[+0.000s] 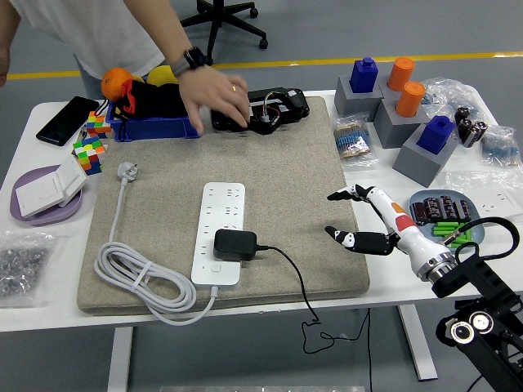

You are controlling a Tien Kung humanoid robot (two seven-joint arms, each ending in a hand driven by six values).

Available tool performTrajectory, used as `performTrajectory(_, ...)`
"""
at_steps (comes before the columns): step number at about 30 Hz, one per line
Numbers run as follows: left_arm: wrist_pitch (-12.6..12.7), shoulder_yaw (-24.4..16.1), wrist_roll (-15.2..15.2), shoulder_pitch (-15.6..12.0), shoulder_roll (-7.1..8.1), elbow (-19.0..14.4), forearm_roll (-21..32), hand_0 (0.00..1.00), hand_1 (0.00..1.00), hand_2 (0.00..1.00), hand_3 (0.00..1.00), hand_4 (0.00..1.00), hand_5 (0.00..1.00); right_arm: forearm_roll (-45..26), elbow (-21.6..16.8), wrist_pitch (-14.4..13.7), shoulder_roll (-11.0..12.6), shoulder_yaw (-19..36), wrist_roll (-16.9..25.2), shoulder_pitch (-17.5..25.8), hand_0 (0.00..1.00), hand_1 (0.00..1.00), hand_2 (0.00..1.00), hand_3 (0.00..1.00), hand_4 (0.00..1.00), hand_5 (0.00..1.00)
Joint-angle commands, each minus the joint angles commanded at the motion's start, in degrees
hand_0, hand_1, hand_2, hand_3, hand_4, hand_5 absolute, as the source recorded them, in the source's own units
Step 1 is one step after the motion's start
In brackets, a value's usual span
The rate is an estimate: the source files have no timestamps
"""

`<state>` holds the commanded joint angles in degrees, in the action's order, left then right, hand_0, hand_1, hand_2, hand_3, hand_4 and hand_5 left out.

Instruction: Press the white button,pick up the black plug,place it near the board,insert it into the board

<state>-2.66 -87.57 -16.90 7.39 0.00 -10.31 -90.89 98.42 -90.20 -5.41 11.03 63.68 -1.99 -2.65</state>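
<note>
floor (368, 24): grey, yellow line (392, 59) | office chair base (221, 20): black | table (49, 314): white

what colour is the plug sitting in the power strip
Black; the plug stands out against the white power strip in the head view.
</note>
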Motion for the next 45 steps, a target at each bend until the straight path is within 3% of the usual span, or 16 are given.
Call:
performTrajectory(2,0.01,0.71,0.13,0.49,0.0,0.0,0.71,0.649,0.638,0.632,0.677,0.513,0.103,-0.58,0.1,0.0,-0.56,1.0,1.22,0.98,0.873,0.867,0.821,0.783,0.903,0.251)
performTrajectory(3,-0.01,0.92,0.14,0.66,0.0,0.0,0.88,0.649,0.638,0.633,0.677,0.516,0.101,-0.83,0.16,0.02,-0.68,1.27,1.66,1.22,0.941,0.935,0.912,0.928,0.998,0.64)
performTrajectory(4,-0.02,1.02,0.14,0.73,0.0,0.0,0.95,0.649,0.638,0.633,0.677,0.516,0.101,-0.96,0.19,0.04,-0.72,1.38,1.86,1.32,0.941,0.935,0.912,0.928,0.998,0.64)
performTrajectory(8,-0.11,1.93,0.3,1.31,0.0,0.0,1.57,0.649,0.638,0.633,0.677,0.516,0.101,-4.32,1.2,-2.19,-0.72,1.43,9.26,2.01,0.941,0.935,0.912,0.928,0.998,0.64)
performTrajectory(9,-0.16,1.9,0.25,1.38,0.0,0.0,1.39,0.649,0.638,0.632,0.677,0.519,0.1,-5.61,1.37,-3.29,-0.67,1.17,11.5,2.14,0.96,0.958,0.945,0.963,0.998,0.82)
performTrajectory(13,-0.33,1.87,0.18,1.43,0.0,0.0,0.73,0.649,0.638,0.632,0.677,0.519,0.1,-9.36,1.86,-6.12,-1.17,0.61,21.51,2.79,0.96,0.958,0.945,0.963,0.998,0.82)
performTrajectory(15,-0.44,1.72,0.09,1.39,0.0,0.0,0.26,0.649,0.639,0.633,0.679,0.521,0.101,-10.92,2.1,-6.01,-1.54,0.73,25.56,2.98,0.962,0.964,0.947,0.967,0.998,0.818)
performTrajectory(20,-0.63,1.36,0.09,0.96,0.36,0.0,-0.6,0.649,0.639,0.633,0.679,0.521,0.101,-12.03,2.48,-2.22,-2.3,1.27,19.5,3.52,0.962,0.964,0.947,0.967,0.998,0.818)
performTrajectory(21,-0.67,1.22,0.06,0.81,0.44,0.0,-0.77,0.649,0.639,0.633,0.679,0.522,0.1,-11.45,2.49,-1.96,-2.34,1.26,18.14,3.71,0.998,0.998,0.998,0.998,0.998,0.998)
performTrajectory(27,-0.81,-0.59,-0.22,-0.25,1.0,0.0,-2.79,0.648,0.64,0.634,0.679,0.523,0.102,-8.43,2.18,-2.3,-3.32,1.56,12.99,4.48,0.998,0.998,0.998,0.998,0.998,0.998)
performTrajectory(34,-1.0,-2.2,-0.36,-0.85,1.93,0.0,-4.86,0.649,0.639,0.634,0.679,0.524,0.101,-8.67,2.07,-2.99,-3.72,1.56,14.79,4.35,0.998,0.998,0.998,0.998,0.998,0.998)
performTrajectory(40,-1.2,-3.06,-0.44,-0.9,2.21,0.0,-6.17,0.649,0.639,0.634,0.679,0.525,0.101,-5.69,0.87,-4.13,-4.0,1.61,11.36,4.65,0.998,0.998,0.998,0.998,0.998,0.998)
performTrajectory(44,-1.3,-3.21,-0.42,-1.37,2.19,0.0,-6.54,0.649,0.639,0.634,0.679,0.525,0.101,-5.62,0.86,-4.34,-4.28,1.38,11.42,5.19,0.998,0.998,0.998,0.998,0.998,0.998)
performTrajectory(45,-1.28,-3.63,-0.44,-1.86,2.09,0.0,-6.94,0.649,0.639,0.633,0.679,0.526,0.102,-5.68,1.15,-4.29,-4.43,1.27,11.39,5.35,0.998,0.998,0.982,0.998,0.998,0.939)
